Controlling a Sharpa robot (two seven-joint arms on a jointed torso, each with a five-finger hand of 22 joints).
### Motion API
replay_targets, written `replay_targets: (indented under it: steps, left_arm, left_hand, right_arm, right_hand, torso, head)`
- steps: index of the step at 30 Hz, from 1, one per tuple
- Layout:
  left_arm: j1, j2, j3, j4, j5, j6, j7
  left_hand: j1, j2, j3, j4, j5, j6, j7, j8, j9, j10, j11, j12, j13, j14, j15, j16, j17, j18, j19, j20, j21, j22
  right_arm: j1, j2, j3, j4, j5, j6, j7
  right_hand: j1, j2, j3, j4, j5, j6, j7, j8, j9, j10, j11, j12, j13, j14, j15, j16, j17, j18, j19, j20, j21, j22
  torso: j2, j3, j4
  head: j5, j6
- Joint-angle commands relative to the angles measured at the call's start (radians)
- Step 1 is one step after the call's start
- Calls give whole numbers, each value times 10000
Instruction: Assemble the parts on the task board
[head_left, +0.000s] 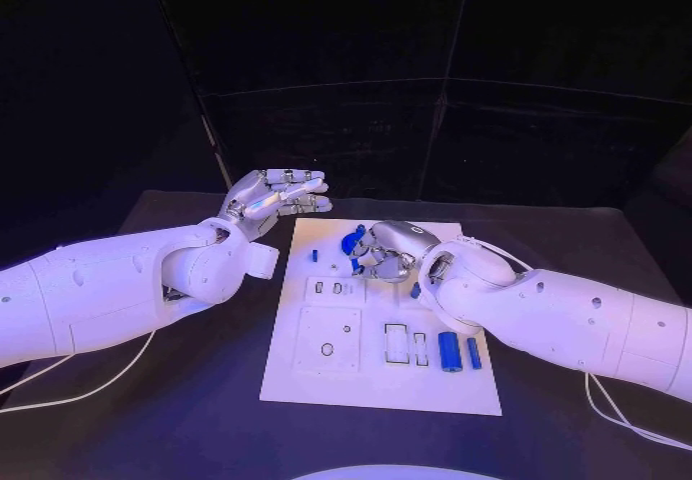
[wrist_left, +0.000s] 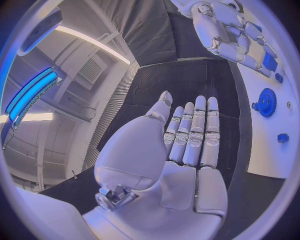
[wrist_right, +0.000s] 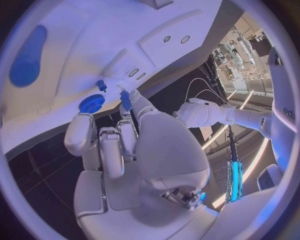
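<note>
White and flat, the task board (head_left: 378, 390) lies in the middle of the black table (head_left: 159, 400), so both arms can reach it. It has cut-out slots, likely the homes for the parts. The right hand (head_left: 384, 247) is low over the far end of the board. In the right wrist view it pinches a small blue peg (wrist_right: 125, 100) between its fingertips, with the tip pointing at the board, probably to push it into a hole. The left hand (head_left: 274, 195) is off the board's far left corner, fingers straight and apart, holding nothing; it seems to be staying out of the way. A blue gear (wrist_left: 267, 102) sits on the board near the right hand. Two blue cylinders (head_left: 460, 351) lie side by side near the board's close right edge, waiting their turn.
</note>
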Motion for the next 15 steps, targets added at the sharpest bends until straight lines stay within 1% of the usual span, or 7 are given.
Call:
replay_targets:
  steps: [1,3,6,10,15]
  left_arm:
    - [18,41,8,14,-45,56,289]
    - [18,55,8,9,-45,54,292]
    - [18,65,8,5,-45,41,287]
    - [18,64,8,2,-45,25,281]
    - [18,84,8,-23,-45,30,271]
  left_hand:
    - [37,92,-25,-55,38,77,-2,-22,6,53,6,-48,5,69,-16,-29,9,138,75,-23,-25,-7]
    - [37,92,-25,-55,38,77,-2,-22,6,53,6,-48,5,69,-16,-29,9,138,75,-23,-25,-7]
    - [36,108,-24,-54,38,78,6,-27,4,54,9,-55,3,70,-16,-33,9,136,79,-25,-27,-8]
    - [17,119,-36,-46,37,69,30,-42,-2,47,23,-74,-2,66,-10,-46,8,131,82,-26,-34,-11]
    - [14,121,-39,-44,37,68,33,-45,-3,47,25,-76,-3,66,-9,-48,8,130,83,-26,-36,-12]
  right_arm:
    - [-68,182,-7,-102,-560,179,-343]
    - [-107,269,-12,-167,-618,211,-376]
    - [-150,370,-17,-246,-671,265,-415]
    - [-185,474,-20,-313,-701,336,-438]
    - [-233,594,-22,-338,-714,409,-421]
  right_hand:
    - [-24,-51,75,12,0,105,-121,27,9,117,-141,4,380,938,-50,-23,2112,-132,-17,-34,-12,-19]
    - [-47,-69,82,13,-2,99,-116,20,5,116,-136,2,379,935,-46,-29,2100,-128,-27,-32,-20,-39]
    - [-51,-71,83,13,-2,97,-116,18,5,112,-135,-3,375,935,-46,-30,2097,-128,-28,-31,-20,-40]
    - [-57,-75,84,14,-2,95,-115,16,4,107,-133,-11,367,934,-45,-32,2092,-128,-29,-30,-21,-42]
    - [-57,-75,84,14,-2,95,-115,16,4,107,-133,-11,367,934,-45,-32,2092,-128,-29,-30,-21,-42]
  torso:
    - [3,-3,1]
    - [2,1,1]
    - [-2,-1,19]
    - [-2,0,3]
    - [0,4,2]
  head:
    - [34,-52]
    - [42,-66]
    - [44,-90]
    - [80,-105]
    - [103,-130]
